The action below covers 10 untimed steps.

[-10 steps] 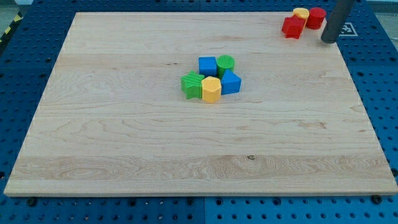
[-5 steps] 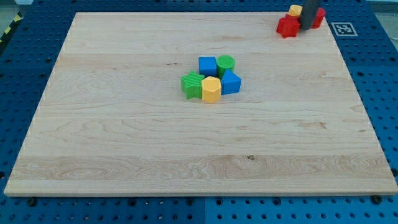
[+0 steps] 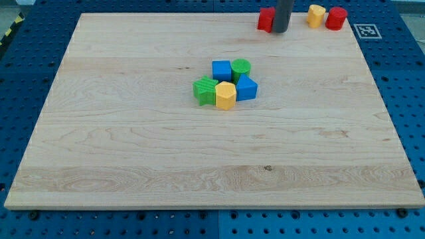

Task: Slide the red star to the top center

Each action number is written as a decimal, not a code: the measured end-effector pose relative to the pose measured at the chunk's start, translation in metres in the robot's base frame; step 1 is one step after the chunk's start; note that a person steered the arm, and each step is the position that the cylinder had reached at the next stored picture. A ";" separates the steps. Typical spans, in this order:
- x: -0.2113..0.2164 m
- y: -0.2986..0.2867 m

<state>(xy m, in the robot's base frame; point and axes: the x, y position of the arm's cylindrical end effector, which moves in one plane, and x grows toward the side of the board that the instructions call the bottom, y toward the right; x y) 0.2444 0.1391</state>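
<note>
Tip [image 3: 281, 30] touches red star [image 3: 265, 19]; yellow block [image 3: 317, 14] sits apart.

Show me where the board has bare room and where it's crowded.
Bare: everything left of and below the centre cluster around the yellow block. Crowded: the top edge, where my tip touches the red star, with a yellow block and red block at the right.

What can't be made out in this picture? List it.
- Red block, camera view: my tip covers its right side, so its star shape is unconfirmed.
- Contact between tip and that block: cannot tell.
- Rod's upper part: cut off by the view's top.
- Green block: shape unclear, half behind the yellow block.
</note>
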 end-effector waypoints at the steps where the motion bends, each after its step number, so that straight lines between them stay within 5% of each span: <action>1: 0.000 0.003; 5: -0.046 0.016; 10: -0.031 -0.046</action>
<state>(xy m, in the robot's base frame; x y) 0.2137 0.0928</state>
